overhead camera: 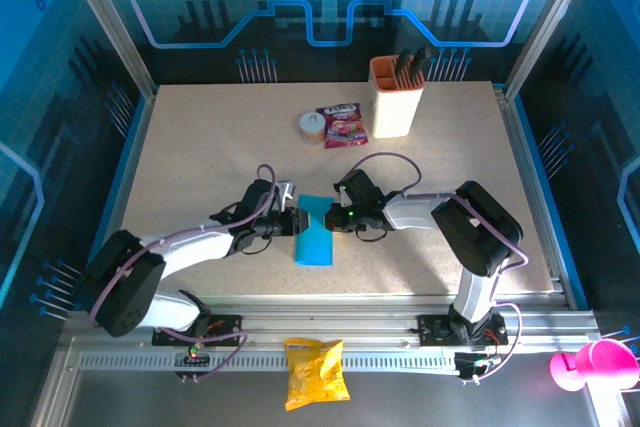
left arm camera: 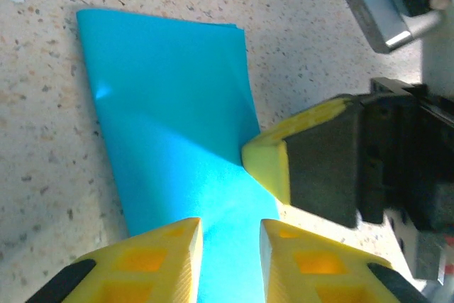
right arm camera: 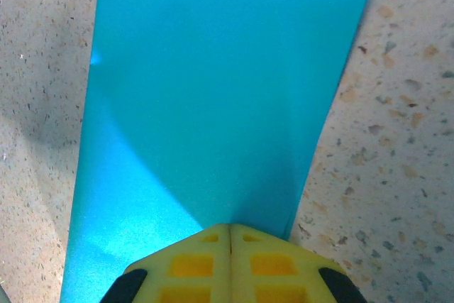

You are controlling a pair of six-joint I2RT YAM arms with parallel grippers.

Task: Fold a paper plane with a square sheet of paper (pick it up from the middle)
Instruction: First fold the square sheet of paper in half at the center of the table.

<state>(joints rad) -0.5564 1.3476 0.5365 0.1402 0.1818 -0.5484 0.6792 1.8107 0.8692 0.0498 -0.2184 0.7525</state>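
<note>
Overhead view: two black robot arms reach inward over a speckled beige surface and meet at a square sheet of paper, which lies flat near the middle of the surface, between the two arm tips. From above it appears as a narrow cyan-blue rectangle, longer than it is wide.

This view also takes in a beige holder cup with dark tools standing in it. A pink-red snack packet and a small round roll lie beside it at the far side. A crinkled yellow snack bag rests on the metal rail in front of the arm bases.

The wrist views give the detail that the overhead view lacks. The paper is thin, smooth and slightly glossy, with a pale band of reflected light across it. At its far edge a second layer peeks out slightly offset, so the sheet is folded double.

The left end effector is released, with its ribbed yellow fingers a little apart. Flat paper shows in the gap between them.

The right end effector is clenched, its yellow fingers meeting in a tight seam. Its tip rests on the paper's right edge. In the left wrist view, that tip touches the sheet's side edge.
</note>
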